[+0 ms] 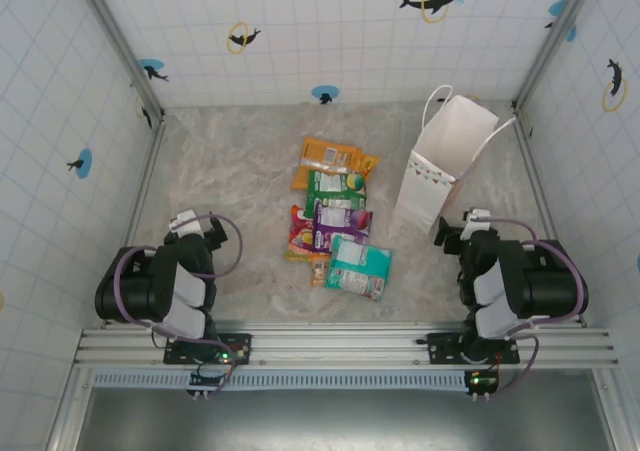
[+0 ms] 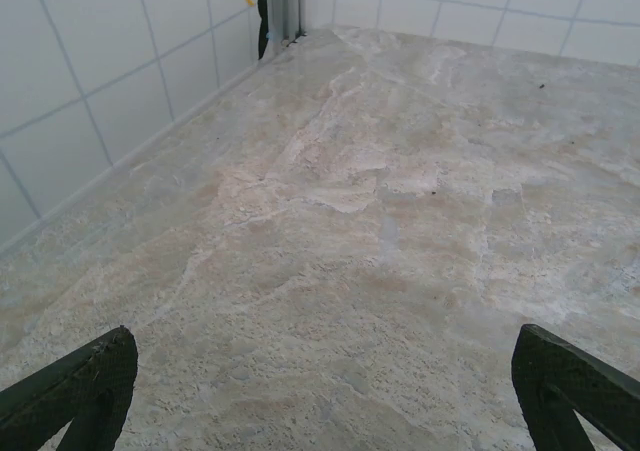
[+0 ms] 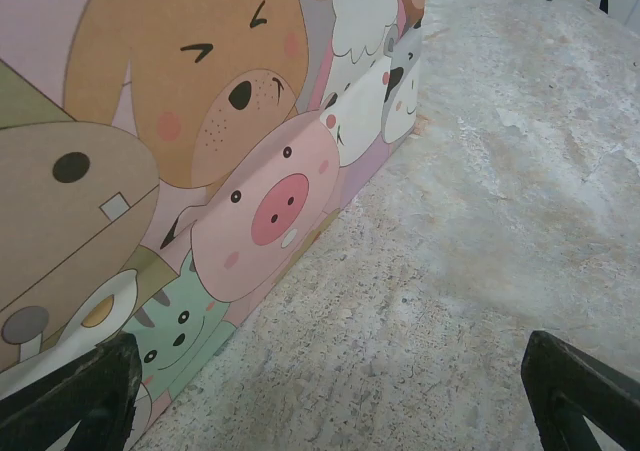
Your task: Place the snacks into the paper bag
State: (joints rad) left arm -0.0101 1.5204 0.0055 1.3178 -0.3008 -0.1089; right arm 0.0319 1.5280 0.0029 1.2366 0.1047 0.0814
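My left gripper [image 1: 203, 228] hangs low over the near left of the table [image 1: 230, 161]. Its fingers [image 2: 85, 383] are spread wide and hold nothing, with bare marbled surface ahead of them. My right gripper [image 1: 453, 234] is on the near right, its fingers [image 3: 575, 391] just as wide apart and also empty. It sits just beside the bag [image 1: 447, 156], and I cannot tell whether it touches it. The bag's cartoon-animal side [image 3: 200, 171] stands close on that wrist camera's left.

The snacks [image 1: 335, 216] lie in an overlapping pile mid-table, between my arms and left of the bag. The teal packet [image 1: 358, 266] is nearest me. Behind it come the purple one [image 1: 342, 221], with a red-yellow one [image 1: 302, 233] at its left, then the green one [image 1: 335, 186] and the orange one [image 1: 330, 156]. The bag stands upright at the far right, its mouth open.
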